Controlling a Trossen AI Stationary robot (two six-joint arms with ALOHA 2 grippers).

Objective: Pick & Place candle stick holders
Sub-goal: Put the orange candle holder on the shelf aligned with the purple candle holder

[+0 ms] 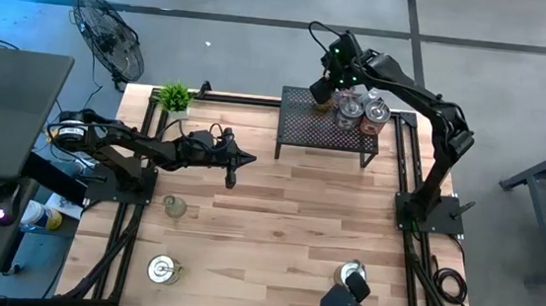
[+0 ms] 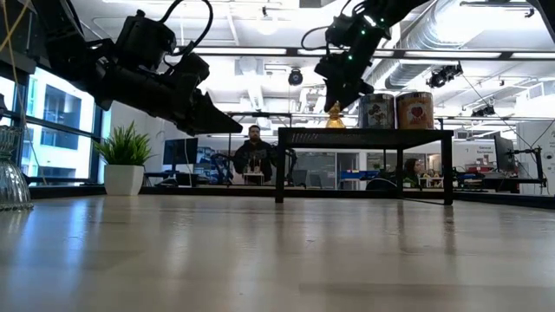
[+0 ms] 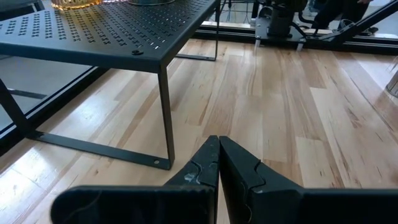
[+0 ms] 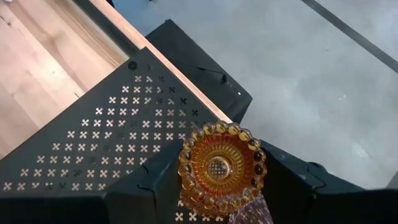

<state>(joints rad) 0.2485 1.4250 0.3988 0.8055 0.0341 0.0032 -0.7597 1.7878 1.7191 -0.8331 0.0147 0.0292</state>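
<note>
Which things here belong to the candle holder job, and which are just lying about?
Job: amber holder at the right gripper; shiny holders on the rack; green glass holder, two silver holders on the table.
Lying about: potted plant, fan, left gripper (shut, waiting).

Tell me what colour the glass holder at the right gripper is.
Amber glass holder, clearest in the right wrist view.

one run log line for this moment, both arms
right gripper: part open at amber glass holder, over black mesh rack | left gripper: shut, empty, above table

Our right gripper hangs high at the far side, fingers spread; our left gripper hovers mid-table, fingers pressed together.
</note>
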